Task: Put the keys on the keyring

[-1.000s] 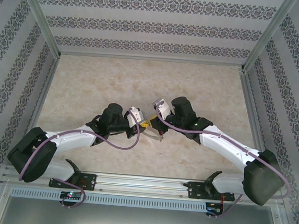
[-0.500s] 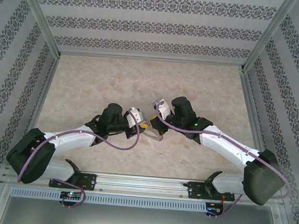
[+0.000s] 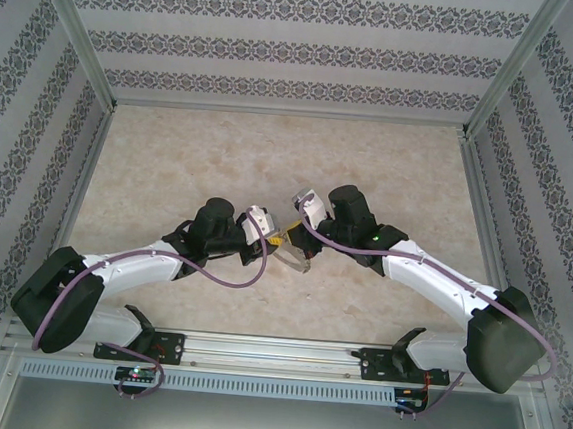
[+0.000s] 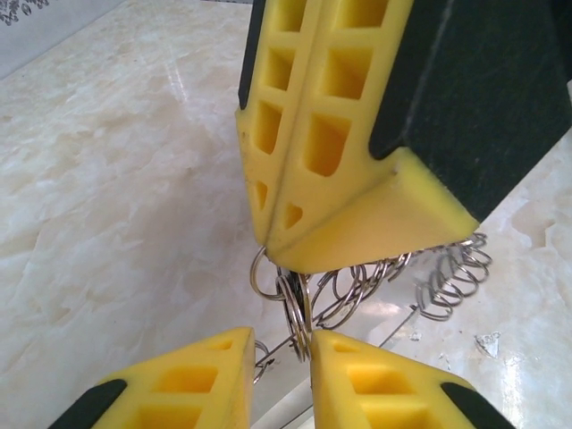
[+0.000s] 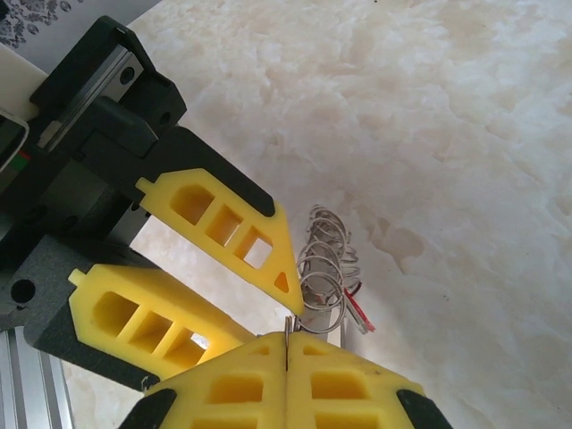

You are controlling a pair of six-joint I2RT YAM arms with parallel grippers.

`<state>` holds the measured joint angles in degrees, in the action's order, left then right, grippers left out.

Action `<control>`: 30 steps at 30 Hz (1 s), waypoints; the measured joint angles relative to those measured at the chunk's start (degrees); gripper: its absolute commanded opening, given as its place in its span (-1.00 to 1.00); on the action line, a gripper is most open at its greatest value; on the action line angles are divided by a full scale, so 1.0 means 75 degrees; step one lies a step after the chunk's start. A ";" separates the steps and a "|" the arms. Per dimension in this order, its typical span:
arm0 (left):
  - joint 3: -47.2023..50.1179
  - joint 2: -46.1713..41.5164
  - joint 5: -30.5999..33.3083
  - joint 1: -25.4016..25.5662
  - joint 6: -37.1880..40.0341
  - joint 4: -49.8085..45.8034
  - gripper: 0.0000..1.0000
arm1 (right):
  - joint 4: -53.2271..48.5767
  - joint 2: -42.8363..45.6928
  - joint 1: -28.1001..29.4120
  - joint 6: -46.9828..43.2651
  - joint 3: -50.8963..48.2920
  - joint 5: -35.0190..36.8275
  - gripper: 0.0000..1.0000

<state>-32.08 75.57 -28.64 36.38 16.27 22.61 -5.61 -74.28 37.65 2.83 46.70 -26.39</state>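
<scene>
1. Pressed together at the right hand (image 5: 284, 344), pinching one thin ring of the keyring (image 4: 357, 281) right at the tips.
2. Spread a little at the left hand (image 4: 281, 344), just opposite and nearly tip to tip; one ring caught in the gap, touching a finger, seemingly not clamped.
3. Hanging below the right hand's tips, clear of the table (image 5: 447, 134): many small loops bunched like a loose coil.
4. Probably light, springy and slick; apt to swivel and slide out of smooth pads. Best taken across a single ring, flat between the tips, never around the bunch.
5. Just past the coil from the right hand, hanging in the air: a red tag (image 5: 356, 311), probably a key's. Tiny, light, easily flicked; better gripped by the tag than the metal.
</scene>
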 measured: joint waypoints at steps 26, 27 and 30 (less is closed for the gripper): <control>-0.0224 0.0041 -0.0169 0.0000 0.0259 -0.0440 -0.88 | -0.0251 -0.0219 -0.0006 -0.0026 0.0259 -0.0425 -1.00; -0.0233 0.0041 -0.0169 0.0000 0.0268 -0.0458 -0.93 | -0.0256 -0.0219 -0.0003 -0.0029 0.0262 -0.0411 -1.00; -0.0259 0.0041 -0.0169 0.0000 0.0335 -0.0533 -1.00 | -0.0286 -0.0219 -0.0003 -0.0032 0.0265 -0.0376 -1.00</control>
<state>-34.02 75.88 -29.91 36.38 18.79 18.61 -7.75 -75.92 37.63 2.59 48.69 -29.21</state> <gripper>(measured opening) 0.042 0.059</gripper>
